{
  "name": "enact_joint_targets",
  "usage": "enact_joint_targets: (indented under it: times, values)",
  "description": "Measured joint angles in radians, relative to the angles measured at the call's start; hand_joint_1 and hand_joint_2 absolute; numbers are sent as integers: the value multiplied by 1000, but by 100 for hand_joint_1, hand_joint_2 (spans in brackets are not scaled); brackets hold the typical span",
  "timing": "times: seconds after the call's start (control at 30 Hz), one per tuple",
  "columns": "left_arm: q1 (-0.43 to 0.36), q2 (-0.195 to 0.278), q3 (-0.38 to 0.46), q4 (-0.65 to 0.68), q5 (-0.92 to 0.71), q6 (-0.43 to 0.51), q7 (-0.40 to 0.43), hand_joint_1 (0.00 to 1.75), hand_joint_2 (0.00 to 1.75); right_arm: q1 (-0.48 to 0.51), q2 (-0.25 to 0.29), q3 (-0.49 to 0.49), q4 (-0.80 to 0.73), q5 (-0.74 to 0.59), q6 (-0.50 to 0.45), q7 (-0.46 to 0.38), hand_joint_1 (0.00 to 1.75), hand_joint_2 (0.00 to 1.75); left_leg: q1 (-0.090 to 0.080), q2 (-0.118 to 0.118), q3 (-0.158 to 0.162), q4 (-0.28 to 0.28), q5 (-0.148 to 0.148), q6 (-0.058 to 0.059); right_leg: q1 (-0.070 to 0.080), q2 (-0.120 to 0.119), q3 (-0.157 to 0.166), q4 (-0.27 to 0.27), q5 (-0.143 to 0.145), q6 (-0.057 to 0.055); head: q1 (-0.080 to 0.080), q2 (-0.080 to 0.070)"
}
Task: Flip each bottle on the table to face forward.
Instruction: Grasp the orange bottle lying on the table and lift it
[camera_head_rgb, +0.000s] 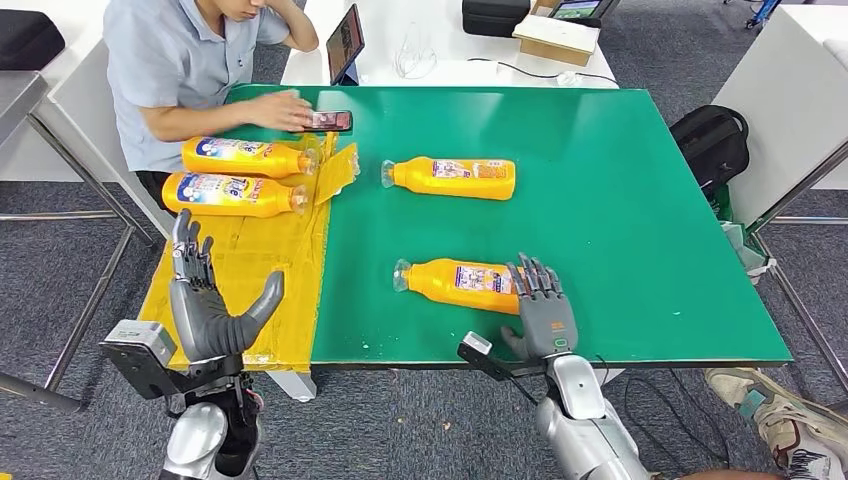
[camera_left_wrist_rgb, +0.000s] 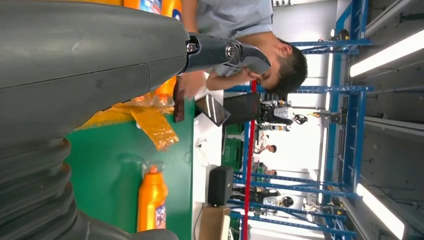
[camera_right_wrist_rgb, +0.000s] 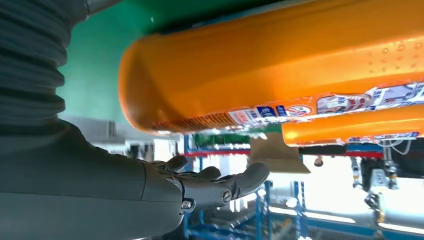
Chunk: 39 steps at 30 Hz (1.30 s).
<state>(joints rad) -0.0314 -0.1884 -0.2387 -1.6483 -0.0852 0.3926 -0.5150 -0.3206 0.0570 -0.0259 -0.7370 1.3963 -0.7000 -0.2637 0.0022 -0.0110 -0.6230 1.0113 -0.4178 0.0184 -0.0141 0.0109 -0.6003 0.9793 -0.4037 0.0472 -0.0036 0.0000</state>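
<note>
Spanning most of the head view — table: a green-topped table (camera_head_rgb: 600, 200) runs from the near edge up to a white desk beyond it.
Yellow sheet: a crinkled yellow sheet (camera_head_rgb: 270, 270) covers the table's left strip, its upper corner folded up beside the green top.
Person: a person in a light blue shirt (camera_head_rgb: 170, 60) sits at the far-left corner, one hand on a phone (camera_head_rgb: 330, 121) that lies on the green top.
Backpack: a black backpack (camera_head_rgb: 712, 140) stands on the floor off the table's right side.
Bottles on the sheet: two orange bottles (camera_head_rgb: 245, 157) (camera_head_rgb: 232, 194) lie side by side on the yellow sheet, caps towards the green top, labels up.
Far bottle: a third orange bottle (camera_head_rgb: 455, 178) lies alone on the green top, cap to the left, label up.
Near bottle: the fourth orange bottle (camera_head_rgb: 460, 283) lies near the front edge, cap to the left.
Right hand: the right hand (camera_head_rgb: 540, 305) sits at the near bottle's base end, fingers straight and spread above it, not wrapped around it; it holds nothing.
Left hand: the left hand (camera_head_rgb: 205, 300) is raised over the near end of the yellow sheet, fingers apart, thumb out, holding nothing.
</note>
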Motion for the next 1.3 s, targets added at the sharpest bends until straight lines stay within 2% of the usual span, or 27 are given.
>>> enact_joint_targets:
  times: [0.23, 0.4, 0.53, 0.73, 0.8, 0.93, 1.0, 1.3]
  values:
    - [-11, 0, -9, 11, 11, -7, 8, 0, 175, -46, 1, -2, 33, 26, 0, 21, 0, 175, 0, 0, 0, 0, 0, 0, 0, 0, 0, 0, 0, 0, 0, 0]
    - [-16, 0, -12, 16, 15, -6, 10, 0, 175, -96, 2, 0, 139, -38, 7, 14, 0, 175, 0, 0, 0, 0, 0, 0, 0, 0, 0, 0, 0, 0, 0, 0]
    - [-24, -1, -14, 27, 38, -8, 18, 0, 175, -137, 3, 15, 216, -67, 59, 22, 0, 175, 0, 2, 1, 0, 0, 0, 0, 0, 0, 0, 0, 0, 0, 0]
    - [-39, -8, -20, 55, 61, -19, 31, 0, 175, -204, 0, 64, 287, -37, 175, 113, 3, 175, 0, 4, 10, 0, -2, -1, 0, 2, 5, -1, 0, -1, 0, 0]
    - [-43, -9, -25, 61, 63, -20, 32, 0, 175, -220, -3, 81, 300, -28, 206, 129, 18, 175, 0, 4, 15, 0, -3, 0, 0, 2, 4, -1, -1, -2, 0, 0]
    - [-45, -10, -31, 73, 67, -31, 33, 0, 175, -237, -13, 111, 318, -16, 253, 138, 159, 175, 0, 3, 19, 0, -4, 0, 0, 2, 6, -1, -3, -3, 0, 0]
    - [-46, -10, -33, 79, 73, -39, 36, 0, 175, -242, -19, 124, 326, -9, 268, 138, 173, 175, 0, 3, 19, 0, -3, 1, 0, 2, 6, -1, -2, -2, 0, 0]
    - [-60, -10, -35, 113, 95, -60, 47, 0, 175, -286, -52, 181, 354, 15, 372, 135, 175, 175, -1, 2, 19, 0, -1, 2, 0, 2, 17, -1, 1, 1, 0, 0]
